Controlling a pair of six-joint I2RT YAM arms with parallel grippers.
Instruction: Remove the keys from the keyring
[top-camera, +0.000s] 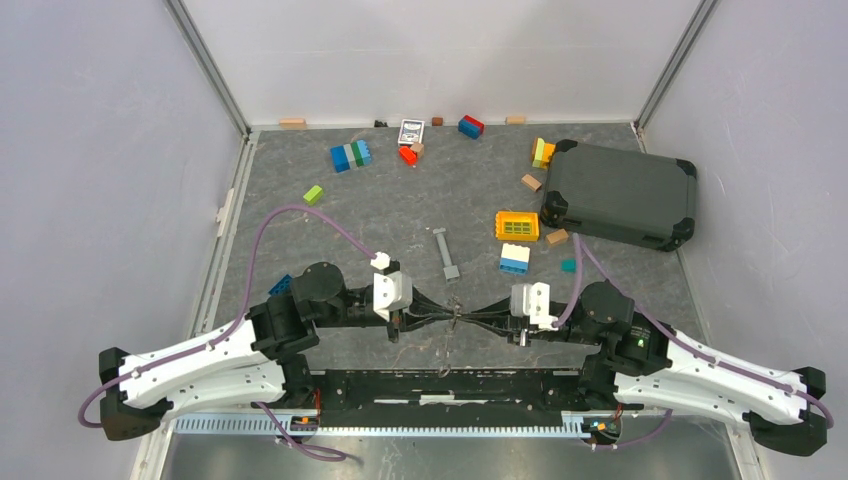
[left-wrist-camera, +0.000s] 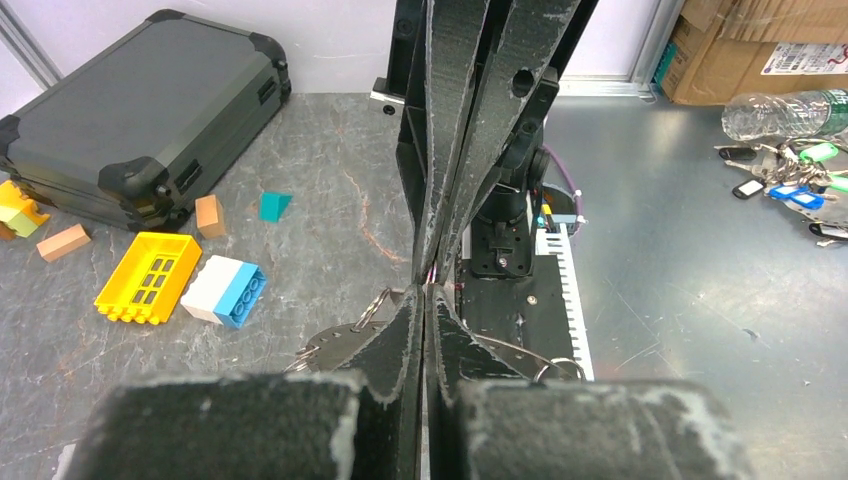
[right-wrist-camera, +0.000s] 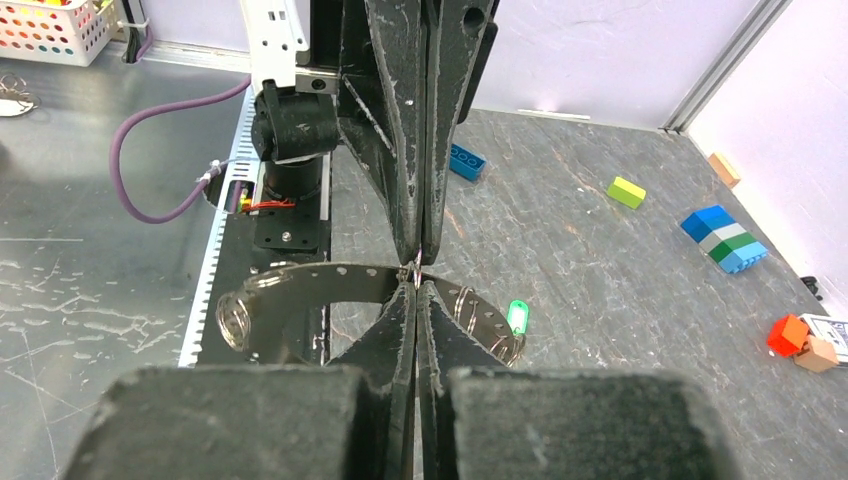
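Note:
My left gripper (top-camera: 447, 316) and right gripper (top-camera: 466, 316) meet tip to tip above the near middle of the table. Both are shut on the keyring (top-camera: 456, 314), a thin wire that barely shows between the tips. In the left wrist view my left gripper (left-wrist-camera: 424, 292) has its jaws pressed together, and a small wire loop (left-wrist-camera: 372, 308) juts out beside them. The right wrist view shows my right gripper (right-wrist-camera: 416, 285) shut the same way. Thin silver keys (right-wrist-camera: 300, 278) with holes fan out below the tips, one with a green head (right-wrist-camera: 516, 316). The fingers hide where they join the ring.
A dark grey case (top-camera: 620, 193) lies at the back right. Ahead of the grippers are a yellow grid block (top-camera: 517, 225), a white and blue brick (top-camera: 515, 258) and a long grey metal bar (top-camera: 446, 252). Loose bricks (top-camera: 350, 156) lie along the back. A blue brick (top-camera: 281, 284) sits by the left arm.

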